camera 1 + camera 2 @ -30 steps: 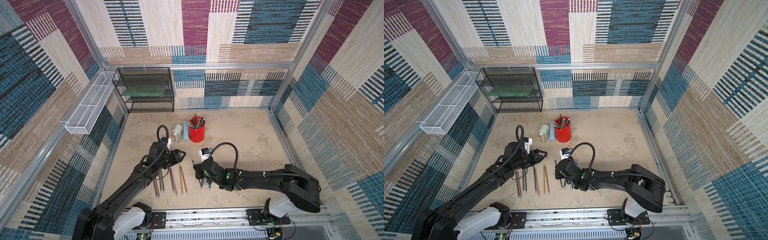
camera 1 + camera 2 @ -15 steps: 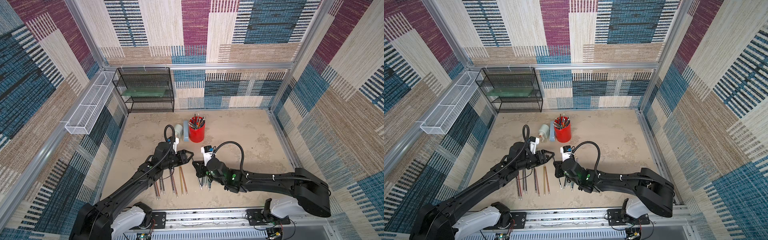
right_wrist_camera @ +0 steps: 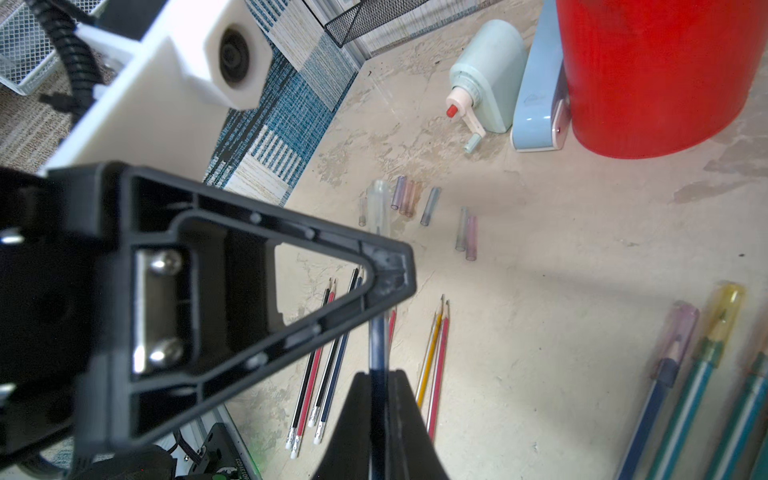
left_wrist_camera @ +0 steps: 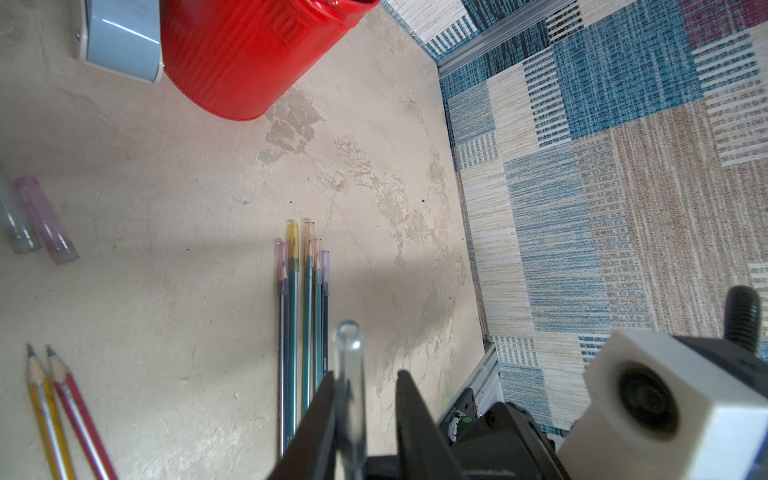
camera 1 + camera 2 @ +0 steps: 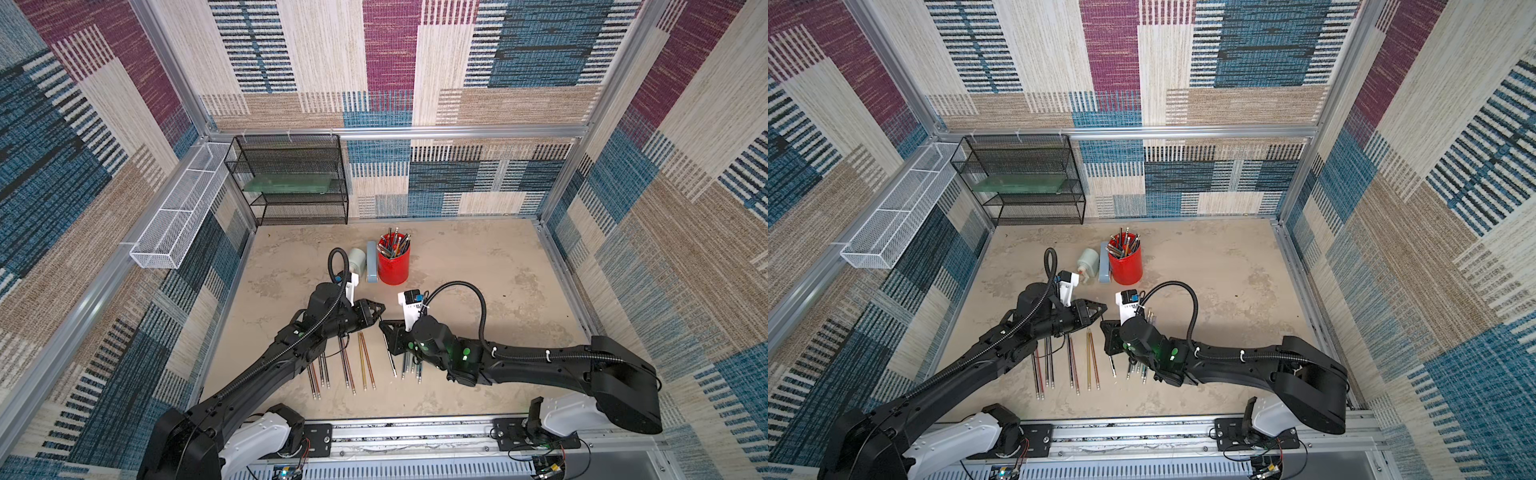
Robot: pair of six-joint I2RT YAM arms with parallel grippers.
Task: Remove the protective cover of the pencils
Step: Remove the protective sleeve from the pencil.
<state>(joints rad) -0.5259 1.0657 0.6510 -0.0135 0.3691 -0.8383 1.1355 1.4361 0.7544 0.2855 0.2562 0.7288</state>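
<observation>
My right gripper point(image 3: 379, 374) is shut on a dark blue pencil point(image 3: 378, 345) and holds it above the table. The pencil's tip wears a clear protective cover point(image 4: 349, 353). My left gripper point(image 4: 365, 374) meets the right one tip to tip point(image 5: 381, 316). Its jaws stand narrow around the cover: one finger touches it and a small gap shows at the other. Several bare pencils point(image 5: 345, 365) lie in a row on the table. Several capped pencils point(image 4: 305, 282) lie beside the right arm. Loose covers point(image 3: 415, 199) lie farther back.
A red bucket point(image 5: 393, 259) full of pencils stands behind the grippers. Beside it are a light blue box point(image 5: 372, 262) and a pale green sharpener point(image 5: 356, 259). A black mesh rack point(image 5: 291, 178) stands at the back left. A white wire basket point(image 5: 174, 224) hangs on the left wall.
My left arm has swung right until its jaws reach the tip of the held pencil, and they have narrowed around the cover. The right gripper has shifted slightly, still holding the pencil.
</observation>
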